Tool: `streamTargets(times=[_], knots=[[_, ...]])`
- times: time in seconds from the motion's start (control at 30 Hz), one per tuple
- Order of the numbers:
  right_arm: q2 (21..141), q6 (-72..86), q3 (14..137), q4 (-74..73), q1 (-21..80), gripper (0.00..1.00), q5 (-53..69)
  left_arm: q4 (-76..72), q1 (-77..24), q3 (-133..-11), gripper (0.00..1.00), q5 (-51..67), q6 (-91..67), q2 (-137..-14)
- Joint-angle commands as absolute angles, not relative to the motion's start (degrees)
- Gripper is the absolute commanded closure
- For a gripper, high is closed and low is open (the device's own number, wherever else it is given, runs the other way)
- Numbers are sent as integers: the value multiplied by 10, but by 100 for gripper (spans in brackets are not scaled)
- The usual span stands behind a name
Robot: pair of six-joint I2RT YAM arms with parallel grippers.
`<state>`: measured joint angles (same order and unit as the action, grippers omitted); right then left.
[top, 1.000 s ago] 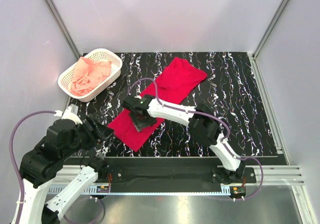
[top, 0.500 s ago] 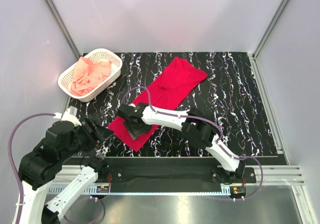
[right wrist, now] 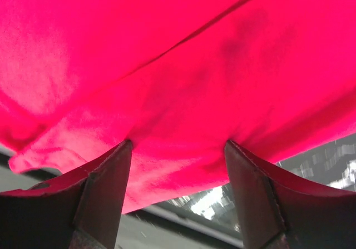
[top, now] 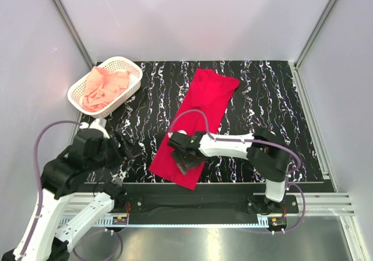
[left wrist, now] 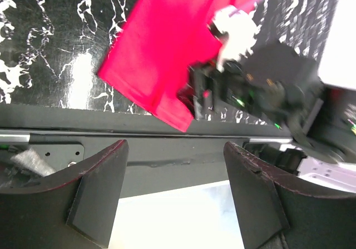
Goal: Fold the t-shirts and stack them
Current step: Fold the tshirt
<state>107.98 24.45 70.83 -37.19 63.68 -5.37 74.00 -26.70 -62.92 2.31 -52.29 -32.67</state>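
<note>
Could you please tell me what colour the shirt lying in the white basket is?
Pale salmon-pink; the shirt shows best in the top view.

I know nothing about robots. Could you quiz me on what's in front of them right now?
1. Fill in: the left hand holds nothing and is ___ (open/shut).
2. True or false: the pale salmon-pink cloth shirt lies inside the white plastic lattice basket.
3. What does the right hand touch? A the crimson red cloth shirt; B the basket; C nothing.
Key: 1 open; 2 true; 3 A.
</note>
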Motion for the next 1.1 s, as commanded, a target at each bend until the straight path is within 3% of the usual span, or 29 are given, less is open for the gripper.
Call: streamTargets(times=[0.0,0.13,0.27,0.33,0.43,0.6,0.77,0.9,1.07], knots=[[1057,262,651,-421,634,23,-39,665,-265,-614,25,54,-489,-365],[996,269,657,-465,585,22,-46,620,-265,-599,24,84,-477,-402],[956,271,747,-496,508,15,-68,582,-265,-588,25,92,-455,-437],[985,294,805,-514,466,7,-133,573,-265,-584,25,91,-444,-461],[1074,329,934,-544,387,3,-185,552,-265,-580,24,91,-424,-485],[1252,372,1184,-593,307,6,-211,518,-266,-577,24,84,-384,-536],[1374,372,1364,-592,278,18,-242,494,-266,-585,24,80,-340,-584],[1460,350,1433,-570,265,27,-231,479,-266,-590,24,83,-317,-620],[1515,313,1458,-539,261,28,-215,460,-265,-596,25,97,-296,-670]])
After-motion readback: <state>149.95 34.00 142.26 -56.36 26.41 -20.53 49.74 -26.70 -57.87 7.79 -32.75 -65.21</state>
